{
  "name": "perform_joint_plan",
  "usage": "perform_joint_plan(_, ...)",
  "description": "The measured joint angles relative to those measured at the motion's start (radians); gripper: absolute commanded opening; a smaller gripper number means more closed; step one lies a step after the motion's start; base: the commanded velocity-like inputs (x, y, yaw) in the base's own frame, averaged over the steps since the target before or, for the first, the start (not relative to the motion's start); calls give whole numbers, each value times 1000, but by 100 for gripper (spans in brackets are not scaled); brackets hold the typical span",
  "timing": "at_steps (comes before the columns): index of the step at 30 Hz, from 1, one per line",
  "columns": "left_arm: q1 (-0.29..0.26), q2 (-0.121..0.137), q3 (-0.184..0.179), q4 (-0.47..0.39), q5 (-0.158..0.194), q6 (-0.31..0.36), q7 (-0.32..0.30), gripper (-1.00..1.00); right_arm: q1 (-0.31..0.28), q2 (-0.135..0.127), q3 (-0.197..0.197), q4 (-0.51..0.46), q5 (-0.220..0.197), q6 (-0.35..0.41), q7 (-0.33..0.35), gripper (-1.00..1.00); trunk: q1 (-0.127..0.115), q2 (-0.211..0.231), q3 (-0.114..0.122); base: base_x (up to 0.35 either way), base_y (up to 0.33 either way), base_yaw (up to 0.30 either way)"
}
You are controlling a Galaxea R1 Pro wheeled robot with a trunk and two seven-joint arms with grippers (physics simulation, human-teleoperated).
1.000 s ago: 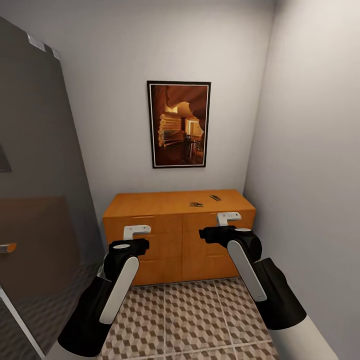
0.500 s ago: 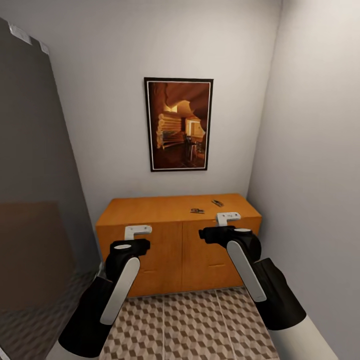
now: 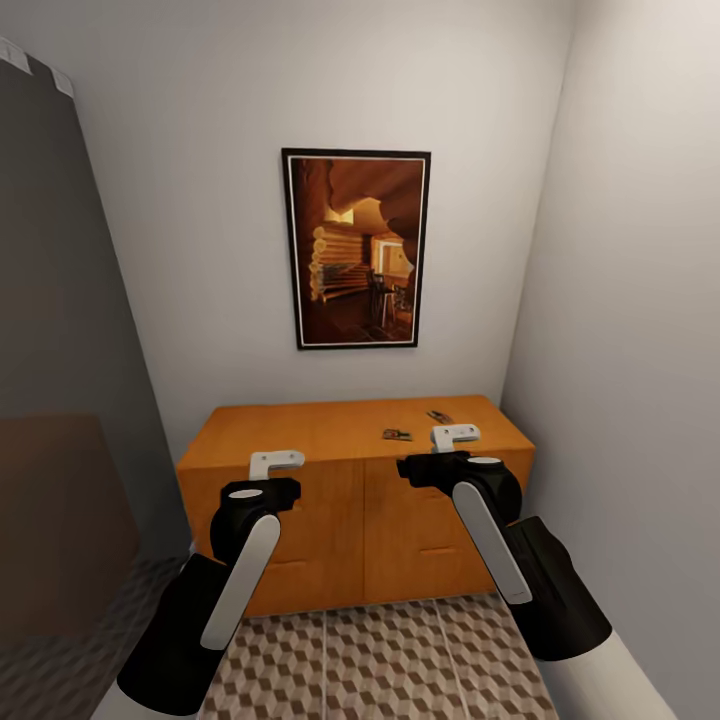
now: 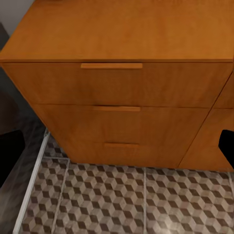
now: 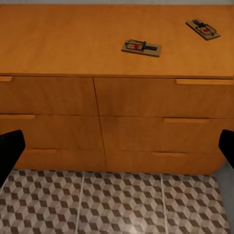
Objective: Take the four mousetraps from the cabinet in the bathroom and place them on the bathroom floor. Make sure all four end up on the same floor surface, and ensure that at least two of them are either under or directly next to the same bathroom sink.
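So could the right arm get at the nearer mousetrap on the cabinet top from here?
Probably yes. The mousetrap lies uncovered on the cabinet top, nothing stands between it and the right gripper, which hangs in front with jaws apart. It would need to lift and extend.
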State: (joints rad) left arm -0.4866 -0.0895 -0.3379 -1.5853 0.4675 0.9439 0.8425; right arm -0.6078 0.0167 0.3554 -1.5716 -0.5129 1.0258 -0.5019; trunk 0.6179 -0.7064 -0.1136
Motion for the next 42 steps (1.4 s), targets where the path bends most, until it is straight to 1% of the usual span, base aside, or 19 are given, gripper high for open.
perform_joint_plan(9,0,0,0,0,0,0,0,100,0,-1,2,0,1,0,0,100,0,0,0,203,-87,0)
perform_joint_plan(18,0,0,-1,0,0,0,0,100,0,1,3,0,1,0,0,100,0,0,0,179,-154,0)
perform_joint_plan(30,0,-1,-3,0,0,-1,0,100,0,0,2,0,1,-2,0,100,0,0,0,50,-77,0)
perform_joint_plan(42,0,-1,-4,0,0,-1,4,100,0,-1,2,0,1,-2,0,100,-46,84,38,4,-6,0)
